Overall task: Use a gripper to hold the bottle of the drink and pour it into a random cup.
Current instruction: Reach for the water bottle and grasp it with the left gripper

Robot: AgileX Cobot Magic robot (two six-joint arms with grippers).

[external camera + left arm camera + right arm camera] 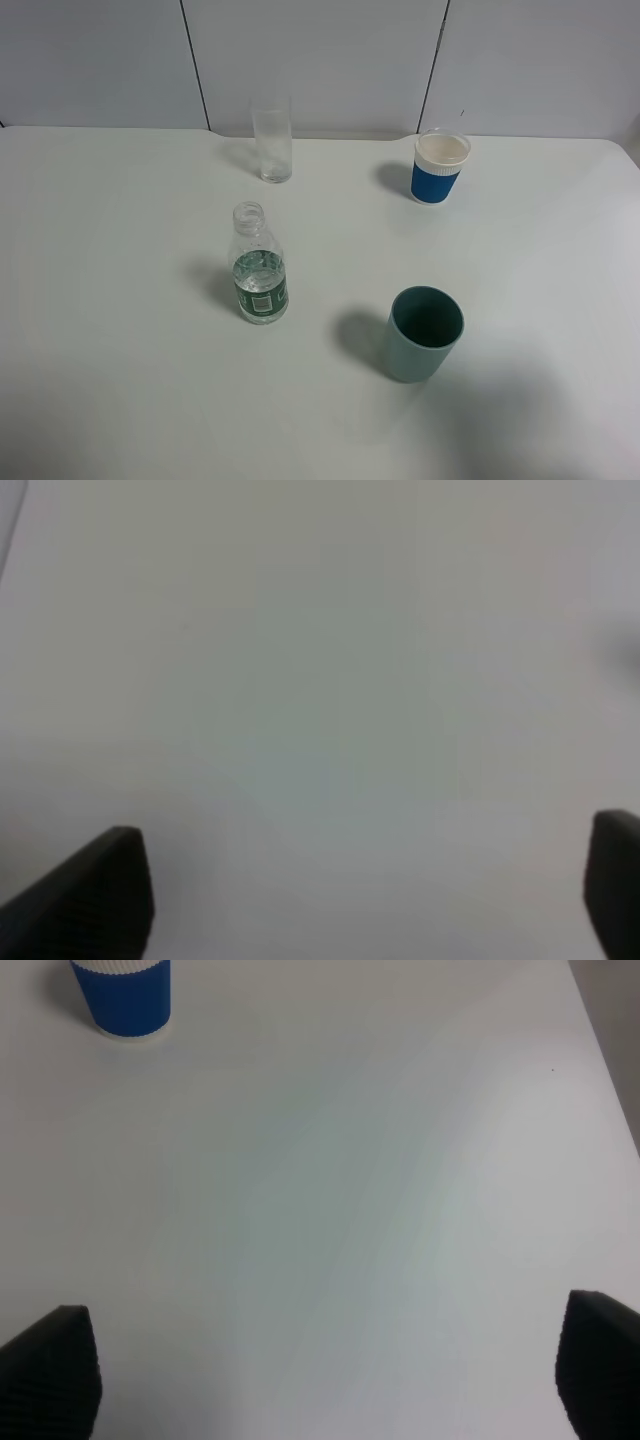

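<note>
- Step: approach; nothing grasped yet.
- Left gripper (pixel 365 890) and right gripper (pixel 330 1370): jaws spread wide, empty.
- Bottle (pixel 260 270) stands upright, capless; glass (pixel 271 140) apart, beyond it.
- Next: bring one gripper around bottle body, close.

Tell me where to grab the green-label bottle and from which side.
Grip the bottle across its round body at the green label, coming in level from the left-arm side with the left gripper, jaws wide. It stands upright with an open neck, so a top grasp looks poor; the teal cup sits on its other side.
</note>
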